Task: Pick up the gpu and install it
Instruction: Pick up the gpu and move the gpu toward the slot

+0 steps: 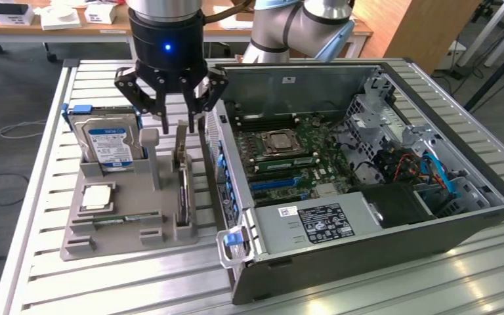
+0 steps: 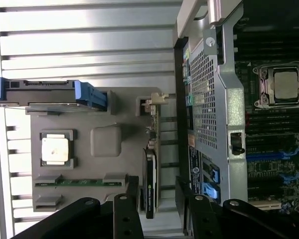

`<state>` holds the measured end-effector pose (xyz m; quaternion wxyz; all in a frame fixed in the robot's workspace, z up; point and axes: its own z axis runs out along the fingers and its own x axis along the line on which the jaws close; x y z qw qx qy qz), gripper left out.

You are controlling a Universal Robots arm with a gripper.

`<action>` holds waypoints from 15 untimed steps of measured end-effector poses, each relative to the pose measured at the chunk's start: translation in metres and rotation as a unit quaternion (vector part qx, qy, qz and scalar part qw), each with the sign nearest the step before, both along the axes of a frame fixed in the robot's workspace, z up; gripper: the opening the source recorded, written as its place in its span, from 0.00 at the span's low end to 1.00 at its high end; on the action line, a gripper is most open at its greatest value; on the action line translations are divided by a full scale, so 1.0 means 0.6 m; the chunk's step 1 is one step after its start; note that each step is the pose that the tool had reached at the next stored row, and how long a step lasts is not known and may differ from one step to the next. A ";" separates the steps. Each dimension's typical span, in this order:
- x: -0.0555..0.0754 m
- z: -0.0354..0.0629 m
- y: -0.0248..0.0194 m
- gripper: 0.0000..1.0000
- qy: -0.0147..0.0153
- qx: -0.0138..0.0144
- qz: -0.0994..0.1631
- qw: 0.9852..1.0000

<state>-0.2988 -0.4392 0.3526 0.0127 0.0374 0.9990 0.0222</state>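
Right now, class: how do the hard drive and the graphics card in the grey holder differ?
The hard drive is a boxy silver block with a blue-and-white label; the graphics card is a thin board seen edge-on. The open gripper hangs above the graphics card, not the hard drive. The graphics card stands nearer the computer case than the hard drive. Both stand on edge in the grey holder.
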 end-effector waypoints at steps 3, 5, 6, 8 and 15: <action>-0.004 0.000 0.0000 0.43 0.000 0.000 0.000 1.000; -0.004 -0.001 -0.0006 0.43 0.000 0.000 0.000 1.000; -0.004 -0.002 -0.0012 0.43 0.000 0.000 0.000 1.000; -0.004 -0.006 -0.0023 0.43 0.000 0.000 0.000 1.000; -0.004 -0.018 -0.0050 0.43 0.000 0.000 0.000 1.000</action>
